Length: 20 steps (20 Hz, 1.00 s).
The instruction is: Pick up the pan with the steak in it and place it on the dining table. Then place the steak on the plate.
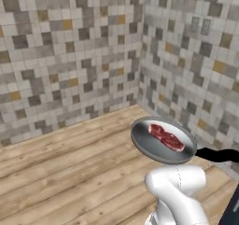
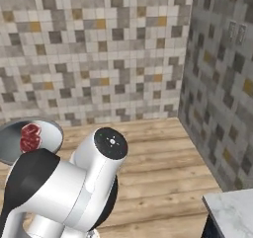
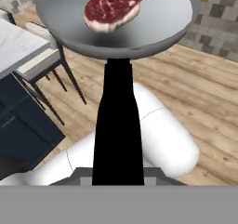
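Note:
The grey metal pan [image 1: 161, 140] hangs in the air above a wooden floor, roughly level, with the red marbled steak [image 1: 166, 137] lying in it. From the right base view the pan [image 2: 47, 133] and steak [image 2: 30, 137] sit at the far left, partly behind the arm. In the hand view the pan [image 3: 153, 28] with the steak [image 3: 114, 4] is at the top, and its long black handle [image 3: 118, 125] runs down into my gripper [image 3: 118, 177], which is shut on it. A corner of the marble dining table [image 3: 16, 46] lies to the left. The plate is out of view.
Tiled walls [image 1: 70, 56] meet in a corner ahead, above the plank floor [image 1: 70, 172]. A chair with a pale seat and thin dark legs [image 3: 44, 62] stands against the table's navy base [image 3: 23, 125]. A marble table corner [image 2: 232, 212] shows low on the right.

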Motion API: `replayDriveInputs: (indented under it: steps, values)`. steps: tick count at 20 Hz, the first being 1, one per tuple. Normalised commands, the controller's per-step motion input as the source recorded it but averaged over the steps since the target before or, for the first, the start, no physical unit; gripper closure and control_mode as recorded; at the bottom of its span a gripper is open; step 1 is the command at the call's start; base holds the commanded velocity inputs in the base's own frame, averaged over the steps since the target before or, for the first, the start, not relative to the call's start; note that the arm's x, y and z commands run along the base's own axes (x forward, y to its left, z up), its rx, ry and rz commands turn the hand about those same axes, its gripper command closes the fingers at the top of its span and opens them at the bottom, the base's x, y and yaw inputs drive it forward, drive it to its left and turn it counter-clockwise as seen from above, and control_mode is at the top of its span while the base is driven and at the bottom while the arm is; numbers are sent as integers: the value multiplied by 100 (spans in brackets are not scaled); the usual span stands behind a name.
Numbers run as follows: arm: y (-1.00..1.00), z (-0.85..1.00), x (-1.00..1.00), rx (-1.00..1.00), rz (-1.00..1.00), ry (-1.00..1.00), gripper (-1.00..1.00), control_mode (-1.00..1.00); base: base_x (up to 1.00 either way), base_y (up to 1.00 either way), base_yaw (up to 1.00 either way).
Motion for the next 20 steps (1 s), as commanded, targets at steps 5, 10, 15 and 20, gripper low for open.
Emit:
replayDriveInputs:
  steps: [5, 10, 15, 20]
  values:
    - [0, 0, 0, 0, 0, 0, 100, 100, 100, 28, 0]
    - [0, 0, 0, 0, 0, 0, 100, 100, 100, 31, 0]
    - [0, 0, 0, 0, 0, 0, 100, 100, 100, 33, -1]
    - [0, 0, 0, 0, 0, 0, 100, 100, 93, 24, 3]
